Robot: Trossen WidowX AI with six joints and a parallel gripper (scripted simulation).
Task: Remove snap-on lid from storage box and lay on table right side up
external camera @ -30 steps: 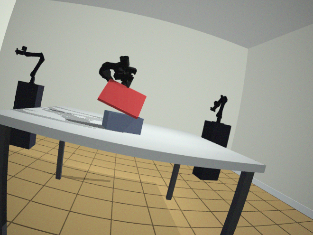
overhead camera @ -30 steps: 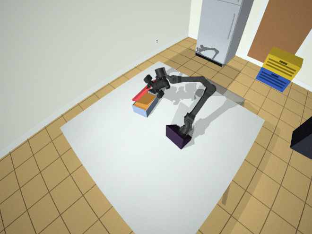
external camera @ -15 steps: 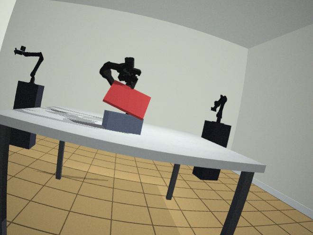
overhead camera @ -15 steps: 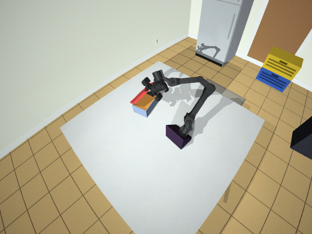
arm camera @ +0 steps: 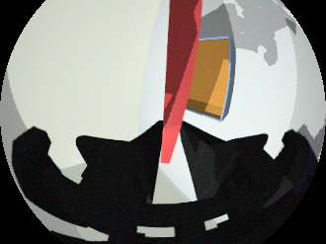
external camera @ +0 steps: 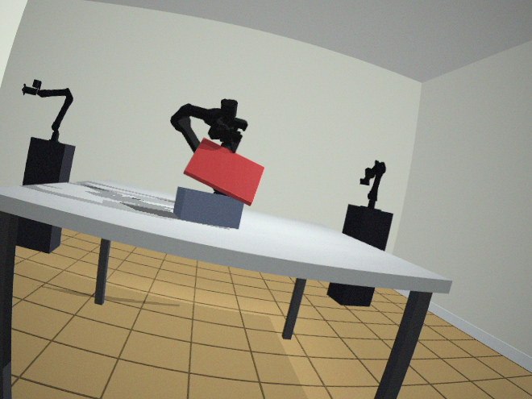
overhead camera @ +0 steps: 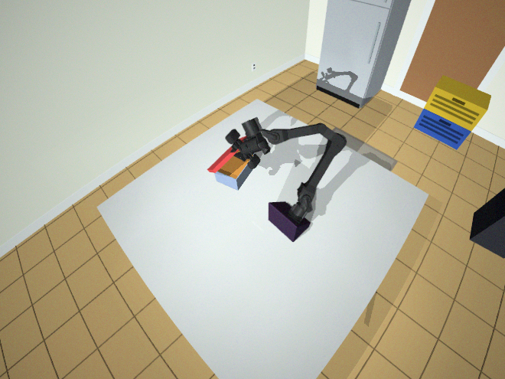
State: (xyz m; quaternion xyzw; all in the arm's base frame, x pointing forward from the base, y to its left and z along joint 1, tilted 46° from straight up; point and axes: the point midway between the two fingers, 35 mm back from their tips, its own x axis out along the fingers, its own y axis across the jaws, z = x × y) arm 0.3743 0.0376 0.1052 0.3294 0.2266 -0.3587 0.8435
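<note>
The gripper (overhead camera: 241, 153) (external camera: 230, 147) (arm camera: 171, 124) is shut on the edge of the red lid (overhead camera: 223, 161) (external camera: 223, 171) (arm camera: 181, 42). The lid is off the box, held on edge, nearly vertical and tilted sideways. Its broad outer face shows in the exterior view. One lower corner hangs low by the box's right end there; whether it touches the box cannot be told. The blue-grey storage box (overhead camera: 226, 181) (external camera: 208, 208) (arm camera: 209, 72) stands upright and open on the table (overhead camera: 189, 286) (external camera: 310, 234), orange inside. The wrist view shows it just right of the lid. The lid hides part of the box.
The arm's dark purple base block (overhead camera: 284, 220) stands on the table, to the lower right of the box in the top view. Off the table are a fridge (overhead camera: 349, 46), a yellow and blue cabinet (overhead camera: 454, 105), and two pedestals (external camera: 48, 164) (external camera: 367, 226) with other arms.
</note>
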